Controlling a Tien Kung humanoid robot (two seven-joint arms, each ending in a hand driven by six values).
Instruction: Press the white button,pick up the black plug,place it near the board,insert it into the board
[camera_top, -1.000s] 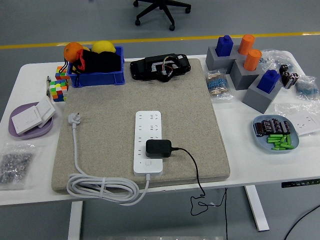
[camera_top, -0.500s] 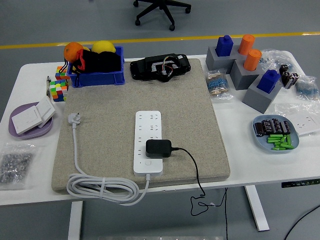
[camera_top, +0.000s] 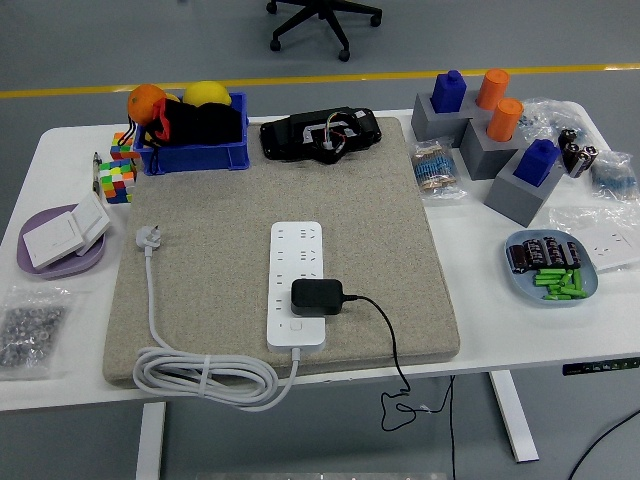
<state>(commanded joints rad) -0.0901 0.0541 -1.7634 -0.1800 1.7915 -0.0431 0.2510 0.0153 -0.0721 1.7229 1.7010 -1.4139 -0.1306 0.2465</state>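
A white power strip (camera_top: 296, 270) lies lengthwise in the middle of a beige mat (camera_top: 220, 230). A black plug (camera_top: 317, 297) sits on the strip's near sockets, its black cable (camera_top: 388, 345) running right and off the table's front edge. The strip's white button (camera_top: 297, 325) is at its near end, just below the plug. The strip's white cord (camera_top: 200, 375) is coiled at the mat's near left, ending in a white plug (camera_top: 147, 238). No robot hand or arm is in view.
A blue bin (camera_top: 190, 135) with fruit and a black device (camera_top: 320, 133) stand at the back. Grey blocks with blue and orange pegs (camera_top: 490, 130) are back right. A blue plate (camera_top: 552, 270) is right; a purple plate (camera_top: 62, 245) with white switches is left.
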